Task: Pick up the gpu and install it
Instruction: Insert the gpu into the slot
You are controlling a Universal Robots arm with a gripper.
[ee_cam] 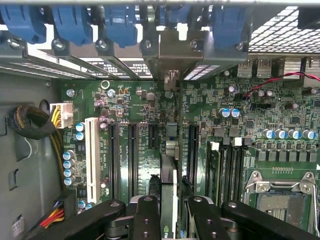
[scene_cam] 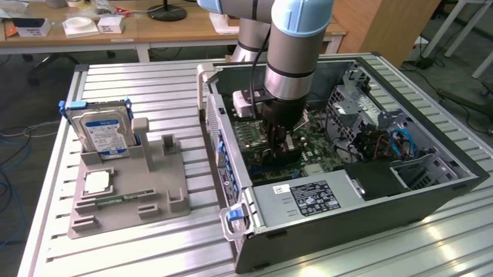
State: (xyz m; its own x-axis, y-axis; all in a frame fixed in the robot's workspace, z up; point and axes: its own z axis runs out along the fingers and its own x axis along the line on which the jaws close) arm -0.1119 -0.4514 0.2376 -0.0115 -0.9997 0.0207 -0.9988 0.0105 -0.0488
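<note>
The robot arm reaches down into the open dark-grey computer case (scene_cam: 431, 190), which lies on its side on the ribbed aluminium table (scene_cam: 138, 86). The black gripper (ee_cam: 170, 212) sits low over the green motherboard (ee_cam: 280, 105), near the centre of the case in the exterior view.

In the wrist view the jaws are closed on the gpu (ee_cam: 168, 170), a thin dark card seen edge-on (its silver bracket end points toward the row of blue slot clips (ee_cam: 120, 22) at the case's rear wall). The card stands upright between the two black fingers (ee_cam: 147, 215), running along 12 o'clock from the jaws, in line with the black expansion slots (ee_cam: 132, 152). Whether its lower edge is already seated in a slot cannot be told.

On the table at 9 o'clock from the case stands a grey plastic parts holder (scene_cam: 127, 190). It carries a hard drive with a blue-and-white label (scene_cam: 104, 130) upright at its far end, a square silver processor (scene_cam: 96, 182) lying flat, and a narrow green memory stick (scene_cam: 115, 199) just beside it. The upright bracket slots at the holder's middle (scene_cam: 158, 147) stand unoccupied.

A grey power supply with a black label (scene_cam: 308, 199) fills the case corner nearest the camera.
</note>
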